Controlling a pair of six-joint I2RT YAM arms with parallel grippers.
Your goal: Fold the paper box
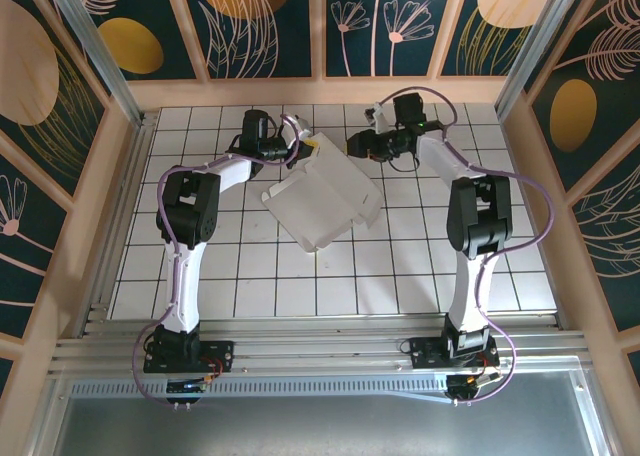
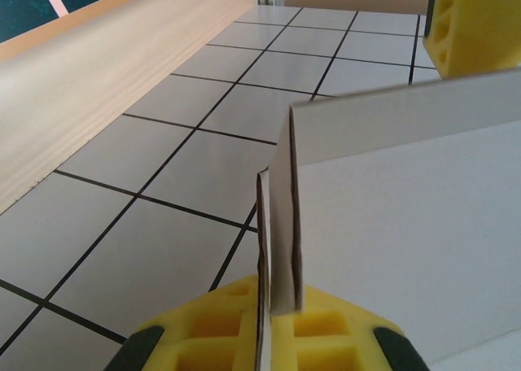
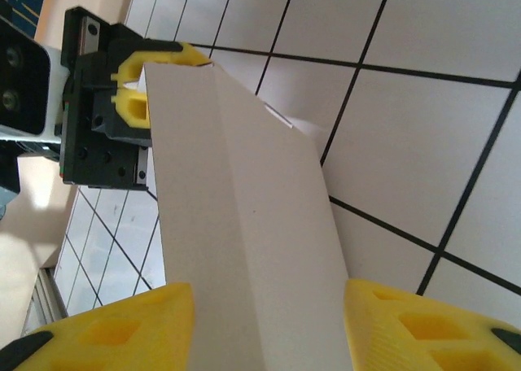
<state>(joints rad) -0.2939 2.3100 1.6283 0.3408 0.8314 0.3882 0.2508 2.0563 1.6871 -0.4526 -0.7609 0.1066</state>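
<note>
One paper box (image 1: 320, 204), left gripper (image 2: 273, 338) pinching flap, mostly cropped

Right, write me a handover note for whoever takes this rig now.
Left gripper: shut on the box, pinching a doubled edge at its far left corner.
Right gripper: open, jaws just short of a panel of the box; they do not touch it.
Box: on the table, midway between the two grippers, partly folded.
Done: some flaps are creased and stood up.
Left: finish the remaining folds; the box is not yet closed.
</note>
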